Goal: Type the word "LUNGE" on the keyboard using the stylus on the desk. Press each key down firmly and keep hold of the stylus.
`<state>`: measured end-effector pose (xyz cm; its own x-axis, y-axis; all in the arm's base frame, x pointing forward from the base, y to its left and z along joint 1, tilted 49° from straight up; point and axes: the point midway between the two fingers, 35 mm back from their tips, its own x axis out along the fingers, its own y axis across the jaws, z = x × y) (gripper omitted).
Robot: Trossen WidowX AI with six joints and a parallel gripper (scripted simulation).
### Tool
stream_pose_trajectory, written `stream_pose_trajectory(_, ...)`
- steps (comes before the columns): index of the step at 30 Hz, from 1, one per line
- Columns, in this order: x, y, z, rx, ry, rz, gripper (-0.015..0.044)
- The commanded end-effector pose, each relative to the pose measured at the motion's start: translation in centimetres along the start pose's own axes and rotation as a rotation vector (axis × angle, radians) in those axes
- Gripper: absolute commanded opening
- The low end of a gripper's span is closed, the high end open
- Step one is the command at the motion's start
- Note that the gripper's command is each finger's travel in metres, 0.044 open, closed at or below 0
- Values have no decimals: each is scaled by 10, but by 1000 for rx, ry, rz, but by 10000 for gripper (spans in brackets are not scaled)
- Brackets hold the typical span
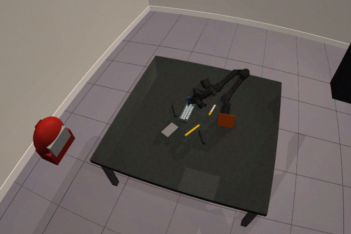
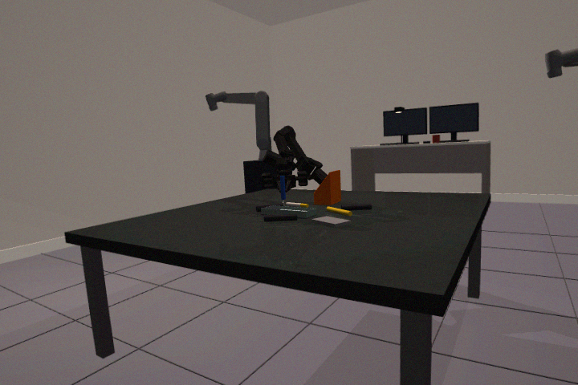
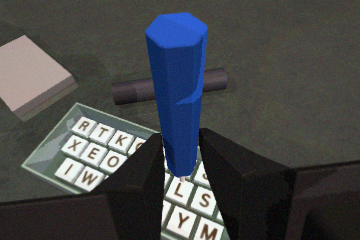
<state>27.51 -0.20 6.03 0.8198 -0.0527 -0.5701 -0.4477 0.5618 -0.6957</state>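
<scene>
My gripper (image 1: 190, 101) (image 2: 283, 186) (image 3: 180, 138) is shut on the blue stylus (image 1: 188, 99) (image 2: 282, 187) (image 3: 178, 95), which stands about upright with its thin tip down. The keyboard (image 1: 186, 112) (image 2: 294, 212) (image 3: 94, 153) lies on the desk under and beyond the fingers. In the wrist view the tip shows at the upper edge of the L key (image 3: 179, 189). I cannot tell whether it touches the key. The S key (image 3: 204, 200), Y key (image 3: 182, 221) and E key (image 3: 94, 153) show. The fingers hide the middle keys, with U, N and G not readable.
A dark cylinder (image 1: 174, 110) (image 2: 280, 218) (image 3: 215, 79) and a pale block (image 1: 169, 129) (image 2: 331, 220) (image 3: 28, 72) lie beside the keyboard. A yellow stick (image 1: 191, 130) (image 2: 339, 211), a white-and-yellow stick (image 1: 212, 108) and another dark cylinder (image 1: 201, 137) lie nearby. An orange block (image 1: 226, 120) (image 2: 328, 192) stands by the arm's base.
</scene>
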Motion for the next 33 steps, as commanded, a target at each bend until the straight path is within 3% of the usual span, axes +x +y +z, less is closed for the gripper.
stream_pose_trajectory(1, 1, 2, -2, -4, -2, 5, 0)
stream_pose_trajectory(4, 1, 2, -2, -4, -2, 5, 0)
stream_pose_trajectory(7, 1, 4, -2, -4, -2, 5, 79)
stream_pose_trajectory(33, 6, 4, -12, -5, -2, 5, 81)
